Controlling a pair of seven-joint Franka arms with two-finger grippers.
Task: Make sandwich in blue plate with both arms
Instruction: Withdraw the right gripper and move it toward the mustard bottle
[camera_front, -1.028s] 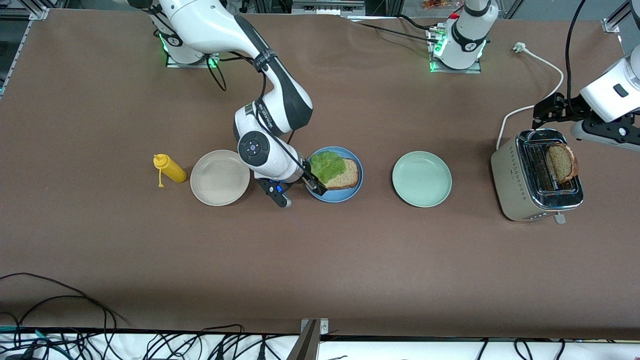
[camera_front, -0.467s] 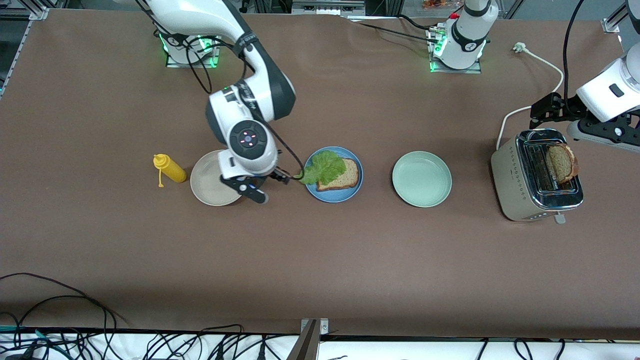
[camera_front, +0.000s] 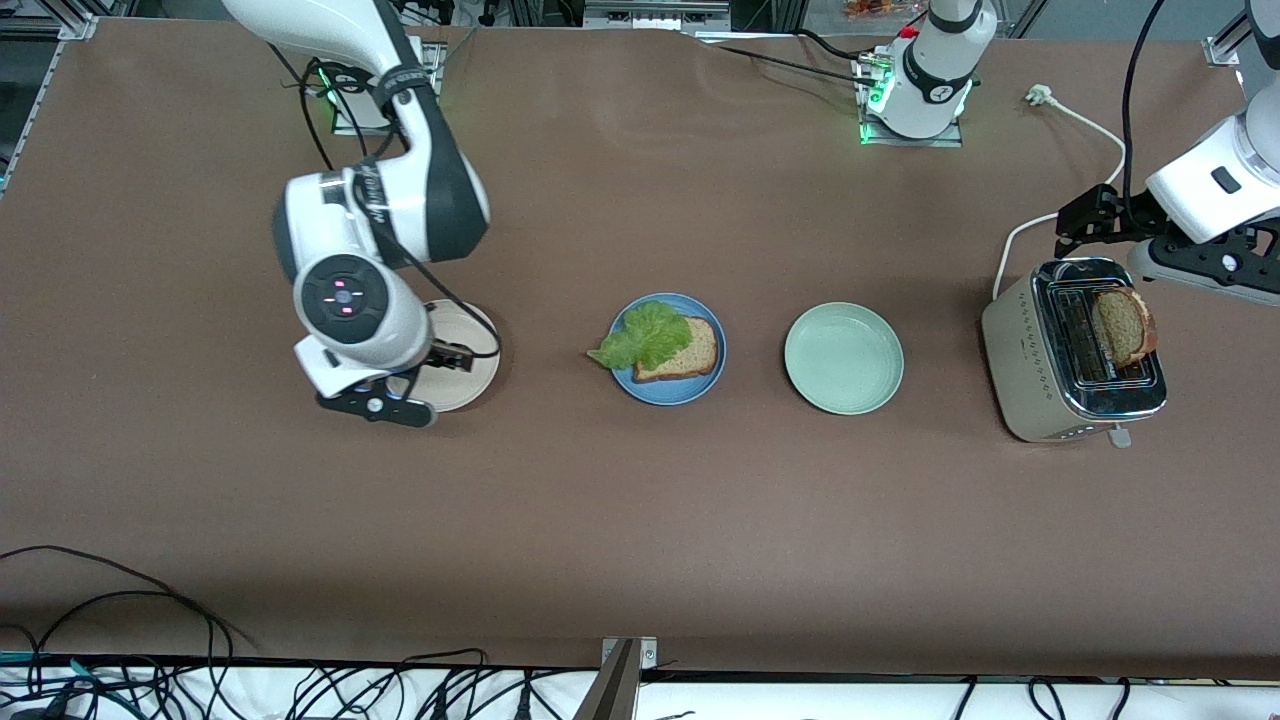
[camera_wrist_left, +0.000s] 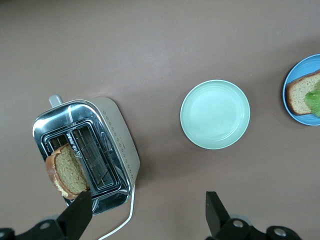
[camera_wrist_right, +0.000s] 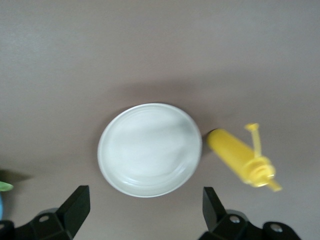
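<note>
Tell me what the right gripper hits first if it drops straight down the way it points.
Probably the beige-white plate: the right gripper, jaws open, hangs over it pointing down. Nothing shows between them, though depth is uncertain.

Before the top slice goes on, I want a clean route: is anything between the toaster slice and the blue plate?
Only the pale green plate lies between the bread slice in the toaster and the blue plate; it is low and bare.
</note>
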